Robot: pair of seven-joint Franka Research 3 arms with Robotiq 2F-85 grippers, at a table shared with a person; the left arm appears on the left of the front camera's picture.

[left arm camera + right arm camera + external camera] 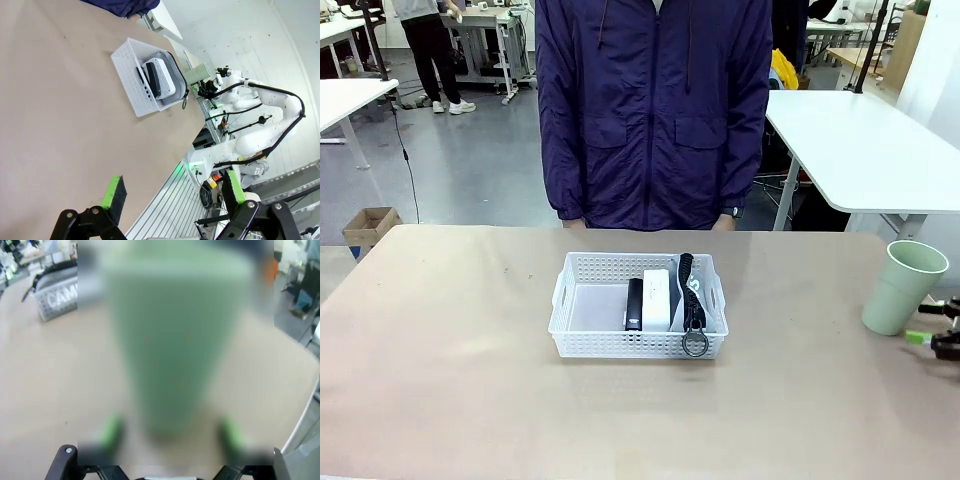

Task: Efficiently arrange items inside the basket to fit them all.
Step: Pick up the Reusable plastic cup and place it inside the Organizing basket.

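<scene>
— Three things sit in the shallow white plastic basket (638,318) with holes in its sides: a slim black stapler-like thing (634,303), a white box (657,299) and a grey pouch (692,290) with a black strap.

— And the pale green cup (903,286)?

— Upright on the worktop (450,370), well to the right of the basket, just in front of the wide-apart fingers of the right pincer (170,432).

— The left pincer (175,192)?

— Spread wide too, holding nothing.

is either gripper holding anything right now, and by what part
Nothing is held. The right gripper is open with the pale green cup just ahead of its fingers, not clamped. The left gripper is open above bare table.
</scene>
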